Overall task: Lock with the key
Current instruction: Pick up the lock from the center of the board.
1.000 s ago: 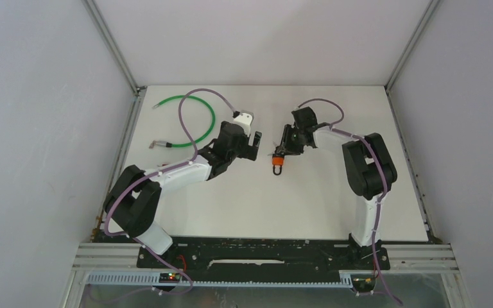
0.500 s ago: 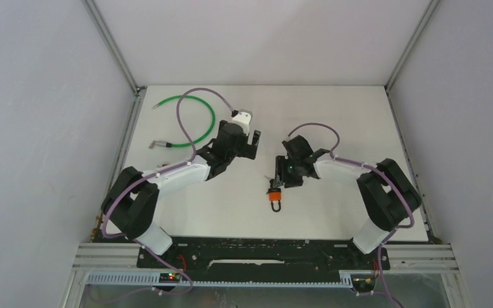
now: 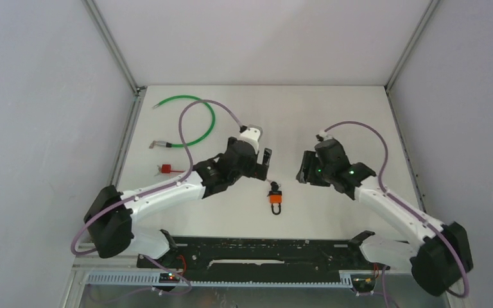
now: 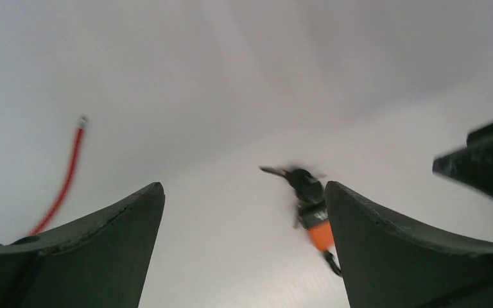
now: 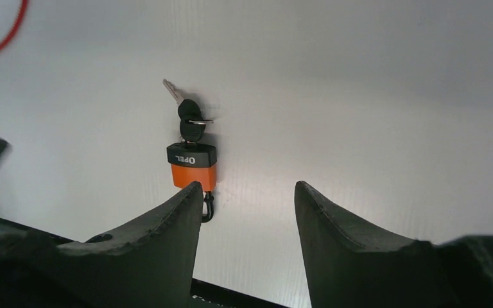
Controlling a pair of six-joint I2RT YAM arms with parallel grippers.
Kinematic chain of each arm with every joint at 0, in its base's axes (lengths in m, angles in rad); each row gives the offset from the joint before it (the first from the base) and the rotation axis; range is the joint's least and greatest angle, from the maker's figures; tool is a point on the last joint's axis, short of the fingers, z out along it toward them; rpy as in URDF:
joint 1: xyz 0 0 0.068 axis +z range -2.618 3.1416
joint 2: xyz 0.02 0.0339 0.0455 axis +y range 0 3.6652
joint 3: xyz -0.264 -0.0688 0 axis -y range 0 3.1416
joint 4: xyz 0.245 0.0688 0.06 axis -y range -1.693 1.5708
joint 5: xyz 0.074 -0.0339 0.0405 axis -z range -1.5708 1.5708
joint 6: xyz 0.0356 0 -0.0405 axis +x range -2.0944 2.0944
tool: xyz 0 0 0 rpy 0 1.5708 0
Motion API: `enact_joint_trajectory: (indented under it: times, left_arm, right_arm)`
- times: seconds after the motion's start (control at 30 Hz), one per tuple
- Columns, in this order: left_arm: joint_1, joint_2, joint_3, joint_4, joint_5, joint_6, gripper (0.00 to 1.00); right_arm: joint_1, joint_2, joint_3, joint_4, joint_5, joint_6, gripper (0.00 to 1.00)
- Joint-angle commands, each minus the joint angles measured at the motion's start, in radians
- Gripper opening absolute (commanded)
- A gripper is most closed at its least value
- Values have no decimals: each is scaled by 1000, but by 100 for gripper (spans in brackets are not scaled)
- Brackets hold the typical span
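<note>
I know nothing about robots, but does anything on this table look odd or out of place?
Nothing looks damaged or spilled. The orange padlock lies flat on the table, a key seemingly in it, with a spare key splayed sideways. The left tool and right tool are open, holding nothing.

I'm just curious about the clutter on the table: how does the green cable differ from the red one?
The green cable curls in a wide open loop, while the red cable shows only a short, nearly straight stretch. The green cable lies toward the far left corner. The red cable lies nearer the robot's bases, disappearing beside the left arm. Both rest loose on the white table.
</note>
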Motion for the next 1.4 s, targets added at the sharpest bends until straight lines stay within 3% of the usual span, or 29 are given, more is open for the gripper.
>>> enact_joint_trajectory:
  times: [0.0, 0.1, 0.23, 0.43, 0.63, 0.77, 1.03, 1.23, 1.37]
  left_arm:
    - [-129, -102, -78, -109, -84, -242, 99]
    - [-185, -129, -127, -98, -120, -347, 99]
    - [-249, -50, -84, -111, -174, -457, 97]
    - [-361, 205, 134, -283, -319, -615, 98]
    - [-356, 401, 264, -305, -272, -665, 98]
    - [-333, 490, 333, -387, -245, -714, 91]
    - [-307, 547, 319, -386, -205, -738, 75]
    - [-307, 585, 356, -424, -211, -715, 70]
    - [-307, 587, 343, -440, -218, -701, 52]
  right_arm:
    - [-60, -212, -11, -93, 52, 22, 58]
    - [-111, -345, -9, -129, 11, 26, 64]
    - [-175, -456, 1, -186, -76, 50, 66]
    - [-183, -529, 3, -270, -80, 83, 65]
    - [-185, -568, 3, -300, -65, 78, 65]
    - [-194, -582, 3, -308, -77, 67, 65]
    - [-207, -584, 3, -316, -68, 53, 65]
    - [-211, -564, 3, -310, -67, 51, 65]
    - [-210, -551, 3, -304, -65, 52, 65]
